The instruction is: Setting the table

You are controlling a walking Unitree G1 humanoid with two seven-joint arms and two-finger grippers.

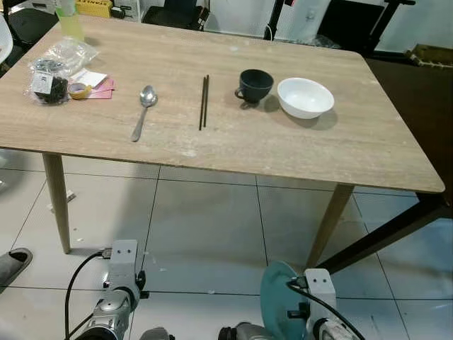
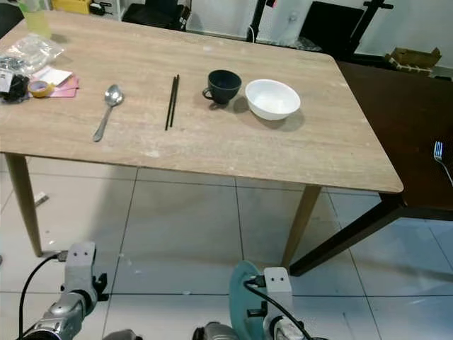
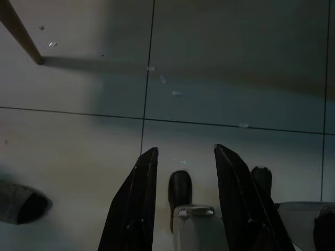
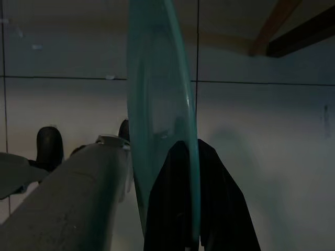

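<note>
The wooden tabletop [image 1: 297, 142] carried a white bowl [image 1: 305, 97], dark cup [image 1: 254, 85], chopsticks [image 1: 204, 101] and spoon [image 1: 144, 110] in a row. In front of the table, the right hand [image 4: 194, 157] gripped a teal plate [image 4: 157, 104] edge-on; the left hand [image 3: 183, 157] hung open.

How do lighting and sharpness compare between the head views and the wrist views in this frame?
Left and right eye views: bright, even and sharp, with soft shadows beside the white bowl and dark cup. Left wrist view: dim, open left gripper over shaded floor. Right wrist view: dark, right gripper holding the teal plate, blurred edge-on.
</note>
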